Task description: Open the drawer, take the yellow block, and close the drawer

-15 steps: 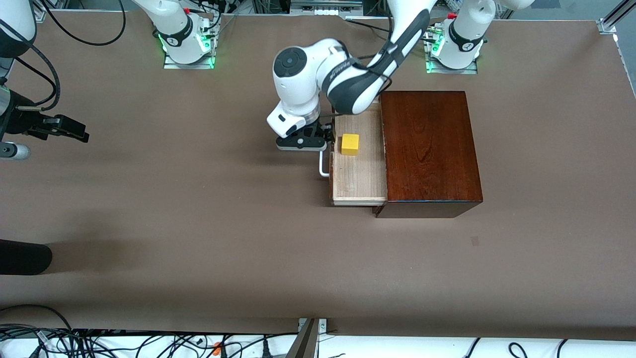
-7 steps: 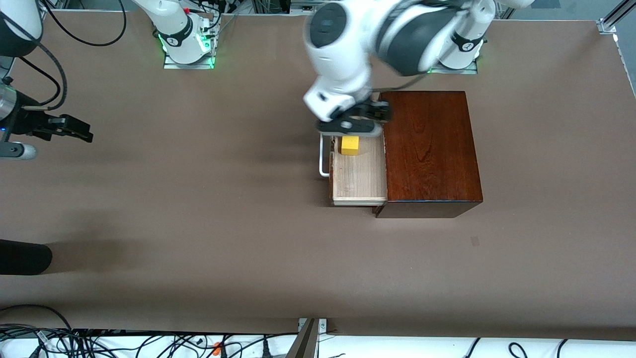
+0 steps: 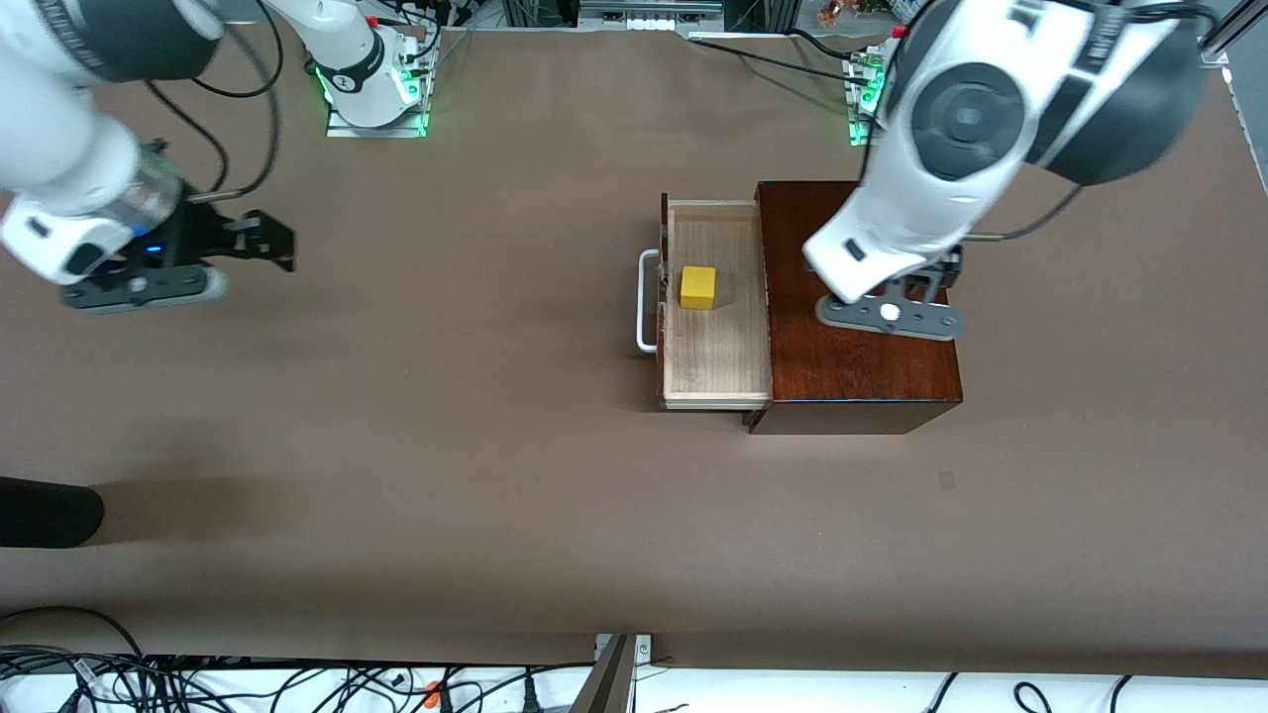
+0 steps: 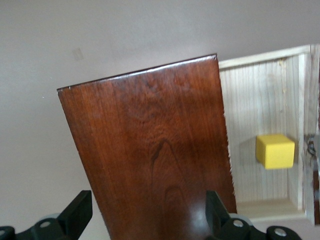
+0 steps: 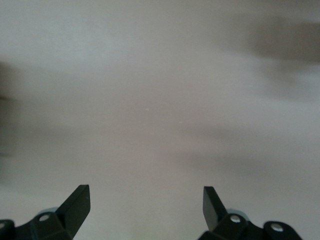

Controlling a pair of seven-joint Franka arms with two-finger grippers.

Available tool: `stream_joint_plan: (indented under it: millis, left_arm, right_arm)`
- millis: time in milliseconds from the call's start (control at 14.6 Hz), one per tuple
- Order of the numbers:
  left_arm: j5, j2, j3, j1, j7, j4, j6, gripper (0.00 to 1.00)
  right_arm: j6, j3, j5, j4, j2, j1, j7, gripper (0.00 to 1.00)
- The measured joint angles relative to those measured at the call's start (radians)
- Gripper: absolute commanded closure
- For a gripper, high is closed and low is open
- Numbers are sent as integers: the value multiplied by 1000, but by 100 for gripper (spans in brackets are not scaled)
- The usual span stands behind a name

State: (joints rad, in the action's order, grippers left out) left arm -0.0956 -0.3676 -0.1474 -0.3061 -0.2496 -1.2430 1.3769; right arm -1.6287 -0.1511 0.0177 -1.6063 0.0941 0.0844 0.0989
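Observation:
The drawer stands pulled out of the mahogany box toward the right arm's end, its white handle free. The yellow block sits in the pale tray. My left gripper is open and empty, up over the box top. In the left wrist view the box top lies under my left gripper, with the drawer and the yellow block beside it. My right gripper is open and empty over bare table at the right arm's end; the right wrist view shows it over plain table.
A black rounded object pokes in at the table's edge at the right arm's end. Cables lie along the edge nearest the front camera. The arms' bases stand along the edge farthest from it.
My left gripper has left the drawer handle, risen and swung over the box top. My right gripper has moved in toward the drawer. The drawer stays open with the block in it.

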Motion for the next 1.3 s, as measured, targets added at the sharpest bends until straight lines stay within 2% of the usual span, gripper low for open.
stream_joint_plan:
  millis: [205,479,616,959,1096,1301]
  left_arm:
    - [8,101,0,105,101,-145,62,0]
    - [29,294,-7,283,144,-451,401,0]
    - [29,354,-8,308,151,-530,426,0]
    - [29,387,-25,308,152,-521,312,0]
    - [30,386,-30,306,152,-501,292,0]
    - [30,382,-42,301,152,-463,243,0]
  right_arm:
    - [-8,-11,0,0,16,128,238,0]
    - [-94,-16,0,0,68,317,644,0]
    - [-128,-17,0,19,104,392,866,0]
    - [-144,-17,1,197,273,540,1424,0]
    - [-158,-17,1,265,341,570,1594,0]
    - [-208,-16,1,309,401,593,1846,0]
